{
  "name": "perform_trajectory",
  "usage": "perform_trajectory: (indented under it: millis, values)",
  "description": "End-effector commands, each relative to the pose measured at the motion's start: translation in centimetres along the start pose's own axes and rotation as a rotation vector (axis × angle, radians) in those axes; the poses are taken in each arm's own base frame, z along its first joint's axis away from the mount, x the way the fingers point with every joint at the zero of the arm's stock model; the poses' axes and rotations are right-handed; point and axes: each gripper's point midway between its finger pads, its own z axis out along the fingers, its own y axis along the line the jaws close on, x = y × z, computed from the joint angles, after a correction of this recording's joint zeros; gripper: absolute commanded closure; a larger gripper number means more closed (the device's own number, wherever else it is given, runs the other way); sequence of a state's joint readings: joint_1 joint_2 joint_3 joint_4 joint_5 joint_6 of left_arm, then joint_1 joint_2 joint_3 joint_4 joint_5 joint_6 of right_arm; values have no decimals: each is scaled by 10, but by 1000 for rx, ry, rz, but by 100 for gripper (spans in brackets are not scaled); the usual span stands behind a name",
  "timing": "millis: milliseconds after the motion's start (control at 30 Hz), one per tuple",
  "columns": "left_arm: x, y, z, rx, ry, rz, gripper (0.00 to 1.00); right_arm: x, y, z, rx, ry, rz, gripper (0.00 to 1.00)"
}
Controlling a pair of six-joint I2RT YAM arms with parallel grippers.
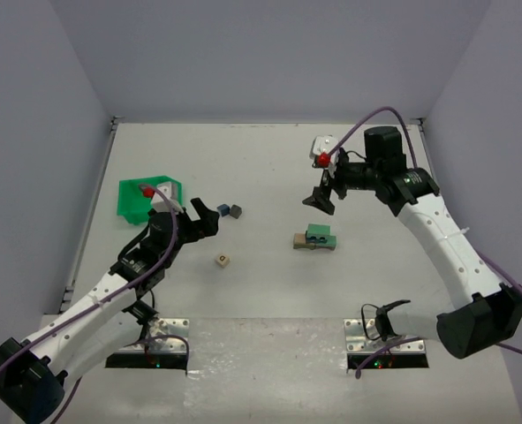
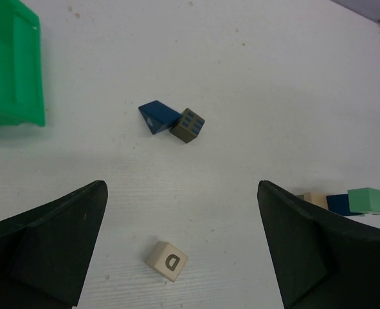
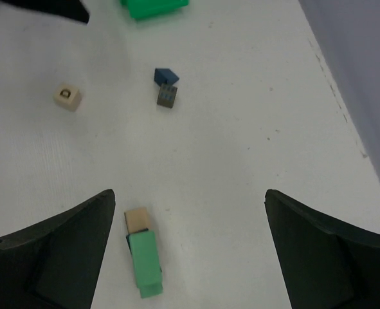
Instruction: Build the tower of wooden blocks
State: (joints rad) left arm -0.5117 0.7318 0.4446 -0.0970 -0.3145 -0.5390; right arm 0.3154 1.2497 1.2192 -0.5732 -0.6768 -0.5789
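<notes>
Low wood block tower [image 1: 314,237] on the white counter [image 1: 269,300]. A green block forms the top layer. A tan block juts out from under one end, and a dark blue piece shows beneath the green one.

In the right wrist view the tower [image 3: 143,264] lies between the right fingers [image 3: 54,251], close beside the finger on the left of that view, and touches neither. These fingers stand wide apart and hold nothing.

The left fingers [image 2: 48,244] are likewise spread wide and empty. From them the tower [image 2: 370,201] appears off to the outer side of the right-hand finger, which partly hides it.

A pale cube marked "D" [image 2: 166,261] lies on the counter between the left fingers. Ahead of them a blue wedge [image 2: 156,117] touches a grey-brown block with blue dots [image 2: 188,125]. A green bin [image 2: 16,71] sits ahead and to their left.
</notes>
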Motion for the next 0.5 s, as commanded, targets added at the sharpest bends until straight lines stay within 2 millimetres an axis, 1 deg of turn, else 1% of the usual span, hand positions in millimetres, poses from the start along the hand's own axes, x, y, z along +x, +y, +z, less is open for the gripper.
perform_trajectory:
  millis: [0, 33, 100, 167, 267, 367, 400, 467]
  values:
    - [-12, 16, 1, -132, -42, -72, 0, -35, -41, -3, 263, -120, 528, 1]
    - [-13, 17, 2, -141, -51, -79, 0, -23, -51, -7, 362, -102, 573, 1]
    - [-16, 17, 3, -147, -59, -82, 0, -2, -57, -15, 487, -65, 684, 1]
    - [-19, 14, 3, -143, -64, -92, 0, 38, -58, -31, 661, 31, 764, 1]
    - [-16, 12, 5, -128, -61, -108, 0, 91, -43, -48, 782, 160, 855, 1]
    - [-14, 14, 4, -129, -61, -117, 0, 139, -26, -63, 853, 254, 937, 1]
    - [-13, 14, 4, -129, -62, -120, 0, 152, -22, -68, 879, 269, 969, 1]
    - [-14, 14, 2, -123, -66, -128, 0, 171, -15, -75, 906, 290, 1022, 1]
